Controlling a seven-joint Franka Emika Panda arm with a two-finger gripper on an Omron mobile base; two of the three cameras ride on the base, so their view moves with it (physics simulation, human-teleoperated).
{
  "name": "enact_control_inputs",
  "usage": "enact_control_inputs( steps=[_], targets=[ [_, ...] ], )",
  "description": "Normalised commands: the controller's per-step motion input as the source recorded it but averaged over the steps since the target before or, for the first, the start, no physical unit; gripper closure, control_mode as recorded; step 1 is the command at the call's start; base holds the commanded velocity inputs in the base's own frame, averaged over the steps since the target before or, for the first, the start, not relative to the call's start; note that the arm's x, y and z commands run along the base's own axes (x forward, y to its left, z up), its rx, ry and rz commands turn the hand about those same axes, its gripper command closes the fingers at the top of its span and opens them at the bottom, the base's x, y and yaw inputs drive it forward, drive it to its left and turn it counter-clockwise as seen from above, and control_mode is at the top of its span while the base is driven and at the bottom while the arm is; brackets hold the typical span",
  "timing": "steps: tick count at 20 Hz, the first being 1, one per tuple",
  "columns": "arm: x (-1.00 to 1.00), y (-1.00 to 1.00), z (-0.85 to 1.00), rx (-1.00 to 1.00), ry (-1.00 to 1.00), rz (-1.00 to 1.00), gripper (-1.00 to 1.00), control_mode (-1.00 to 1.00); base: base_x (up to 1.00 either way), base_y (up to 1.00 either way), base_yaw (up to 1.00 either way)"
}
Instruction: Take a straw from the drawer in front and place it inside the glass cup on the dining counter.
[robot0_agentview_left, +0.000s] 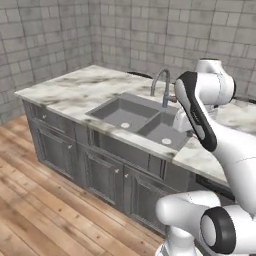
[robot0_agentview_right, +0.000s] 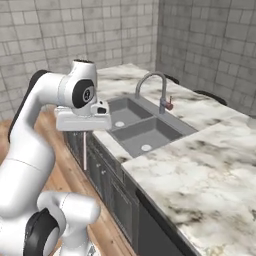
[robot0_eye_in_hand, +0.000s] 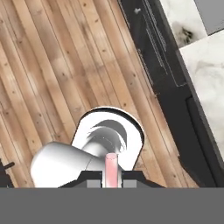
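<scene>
I saw the gripper (robot0_eye_in_hand: 112, 183) pinching the straw (robot0_eye_in_hand: 112, 169) at the bottom centre of the hand view. In the right base view the straw (robot0_agentview_right: 85, 150) hung straight down from the hand, left of centre, before the grey cabinets (robot0_agentview_right: 107, 180).

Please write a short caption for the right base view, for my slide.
The claw holds a pink straw pointing down, beside the marble worktop with a sink.
</scene>
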Motion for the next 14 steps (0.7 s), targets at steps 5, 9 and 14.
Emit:
enact_control_inputs(
  steps=[5,9,14],
  targets=[
    [0.0,0.0,0.0,0.0,0.0,0.0,1.0,1.0,-1.0,-0.56,0.0],
    [0.0,0.0,0.0,0.0,0.0,0.0,1.0,1.0,-1.0,-0.67,0.0],
    [0.0,0.0,0.0,0.0,0.0,0.0,1.0,1.0,-0.98,-0.77,0.0]
  ],
)
